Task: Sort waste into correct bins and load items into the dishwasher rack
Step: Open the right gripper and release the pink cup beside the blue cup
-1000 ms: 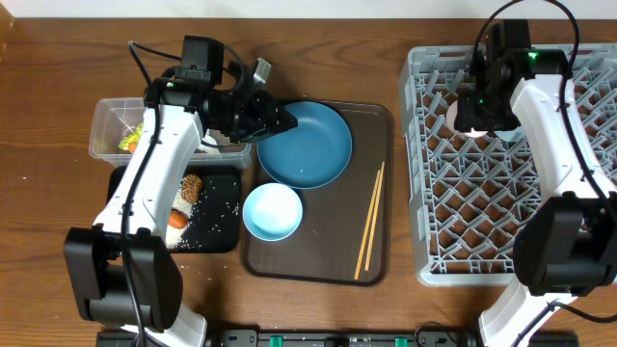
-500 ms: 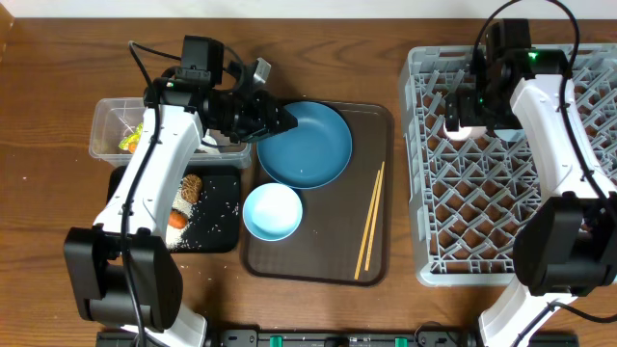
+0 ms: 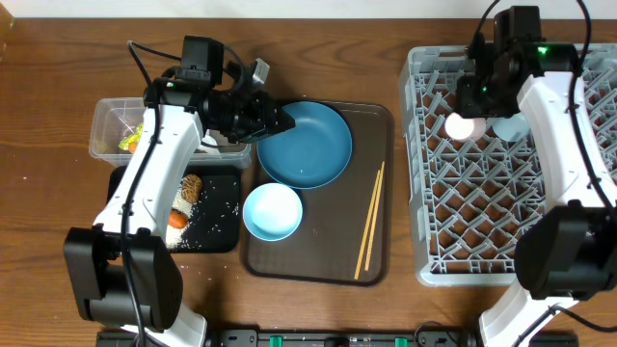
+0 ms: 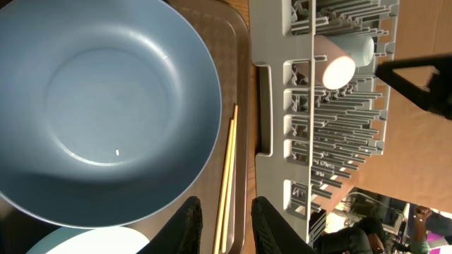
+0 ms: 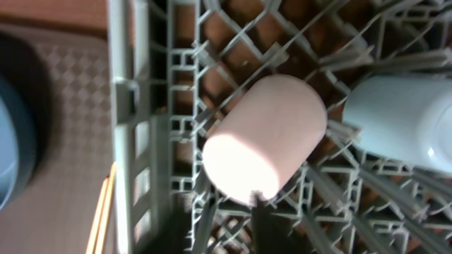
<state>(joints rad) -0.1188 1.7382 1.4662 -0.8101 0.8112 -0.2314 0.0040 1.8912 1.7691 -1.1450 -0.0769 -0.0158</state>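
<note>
The dark-blue plate (image 3: 308,145) lies on the brown tray. My left gripper (image 3: 275,120) hovers over its left rim, jaws a little apart, nothing between the fingertips (image 4: 191,212). The wooden chopsticks (image 4: 227,176) show through that gap. The light-blue bowl (image 3: 272,212) sits in front of the plate. In the grey dishwasher rack (image 3: 482,222) a pink cup (image 3: 460,125) lies on its side next to a light-blue cup (image 3: 509,125). My right gripper (image 3: 479,93) hangs just behind the pink cup (image 5: 265,137), apart from it. Its fingers are blurred in the right wrist view.
A clear tub (image 3: 106,120) at the left holds a yellow-green wrapper (image 3: 130,142). The black tray (image 3: 227,241) in front of it holds a brown lump (image 3: 191,188), a carrot (image 3: 176,219) and rice grains (image 3: 217,207). The chopsticks (image 3: 369,222) lie along the brown tray's right side (image 3: 388,193).
My right gripper has narrowed its empty jaws and drawn back toward the rack's far edge. The pink cup lies free among the pegs. The left arm has not moved.
</note>
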